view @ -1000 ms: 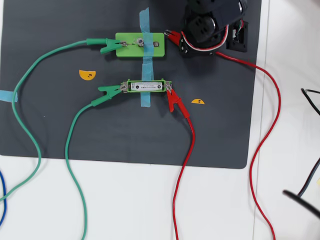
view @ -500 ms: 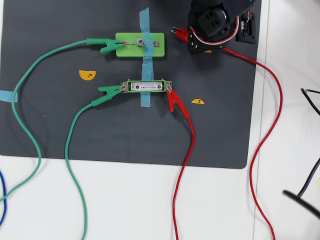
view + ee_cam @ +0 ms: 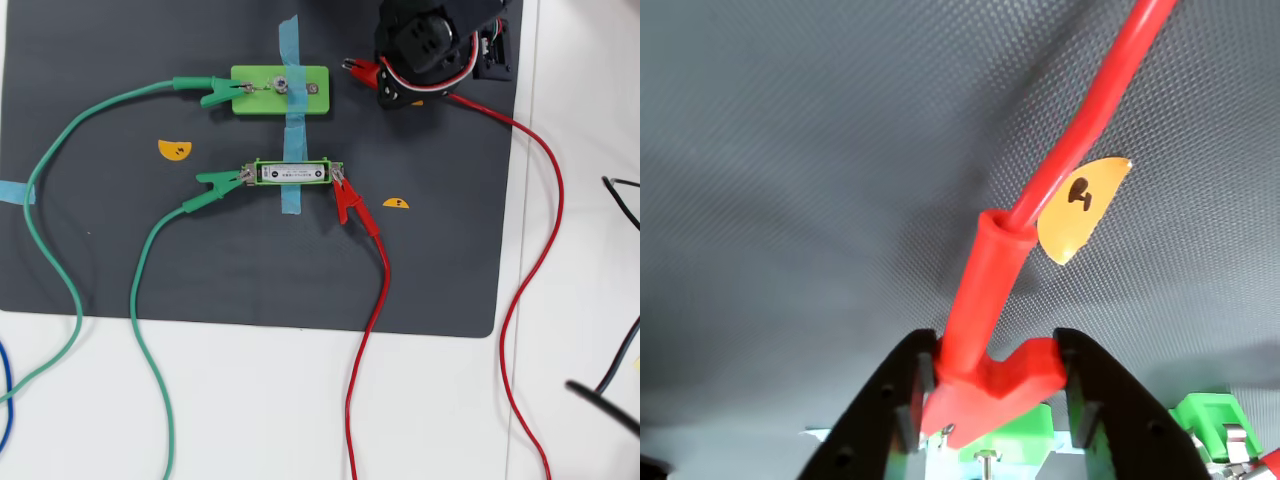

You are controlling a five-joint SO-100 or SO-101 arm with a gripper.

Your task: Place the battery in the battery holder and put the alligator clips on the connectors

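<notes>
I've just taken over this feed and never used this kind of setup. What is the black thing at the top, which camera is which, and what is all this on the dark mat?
The black thing is a small robot arm; its gripper has two fingers. The close picture comes from a camera on the arm's wrist, the wide one from a camera looking straight down.

On the dark mat lie two green pieces, taped down with blue tape. The narrow one is the battery holder, with the battery already in it, a green clip on its left end and a red clip on its right. The wider green block has a green clip on its left end only.

The gripper is shut on a second red clip, held just right of that block, not yet attached.
</notes>
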